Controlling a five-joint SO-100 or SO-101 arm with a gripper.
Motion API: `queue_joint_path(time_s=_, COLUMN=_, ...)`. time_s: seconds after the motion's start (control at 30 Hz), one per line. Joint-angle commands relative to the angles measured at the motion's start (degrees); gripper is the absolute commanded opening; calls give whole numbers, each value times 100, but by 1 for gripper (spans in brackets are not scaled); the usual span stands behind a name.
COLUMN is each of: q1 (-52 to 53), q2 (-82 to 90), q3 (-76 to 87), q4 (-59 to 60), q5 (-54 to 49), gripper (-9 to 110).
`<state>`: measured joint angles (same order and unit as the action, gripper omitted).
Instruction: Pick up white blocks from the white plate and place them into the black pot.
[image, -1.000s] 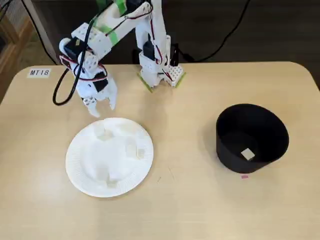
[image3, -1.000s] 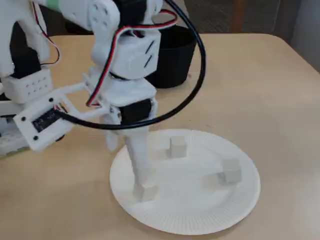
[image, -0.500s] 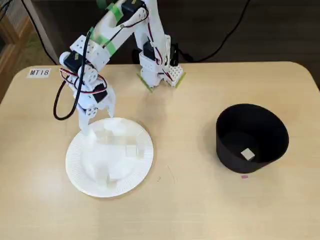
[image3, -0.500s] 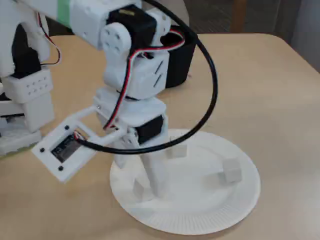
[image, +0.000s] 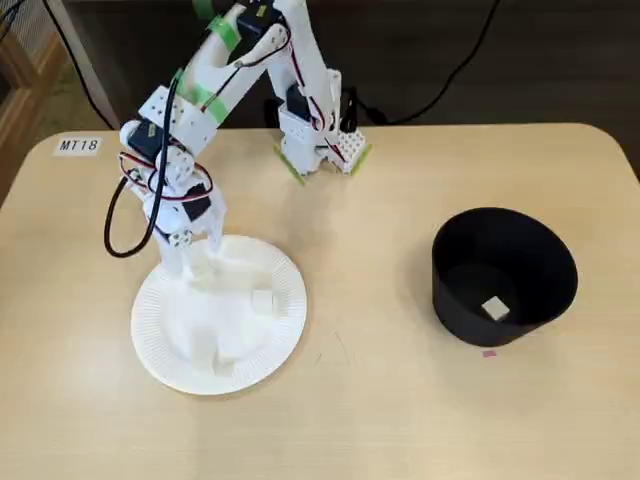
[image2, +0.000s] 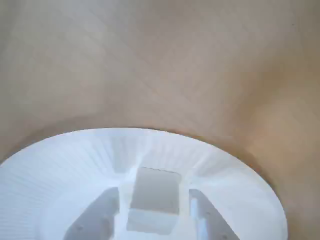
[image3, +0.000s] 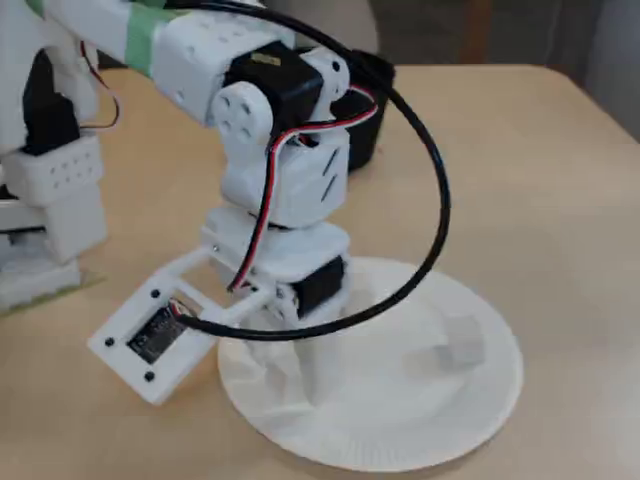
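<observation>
Looking down in a fixed view, the gripper (image: 198, 262) reaches onto the far-left part of the white plate (image: 160, 340), its fingers spread around one white block (image: 199, 266); two more white blocks (image: 264, 301) lie scattered on the plate. The black pot (image: 505, 275) stands well apart to the right, holding a single block (image: 494, 308).

Wrist view — both fingers (image2: 206, 216) flank a block (image2: 154, 196) on the plate's (image2: 75, 150) floor, gaps visible on each side, so the jaws are open and not yet clamped.

Side-on fixed view — the arm hides the gripper's tips over the plate (image3: 470, 420); one block (image3: 462, 340) sits at right, and the pot (image3: 362, 125) lies far behind.
</observation>
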<state>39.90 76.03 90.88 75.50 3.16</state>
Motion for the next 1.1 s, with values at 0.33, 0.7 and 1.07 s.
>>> queue_joint_path(time_s=0.33, q1=-457, q2=1406, q3=0, q4=-1652, q5=-123, gripper=-2)
queue_joint_path(time_s=0.7, q1=-2698, q2=4904, q3=1125, q4=-3595, q5=571, gripper=-2)
queue_joint_path(time_s=1.07, q1=-6328, q2=6820, q3=3234, q4=-4113, q5=-413, gripper=-2)
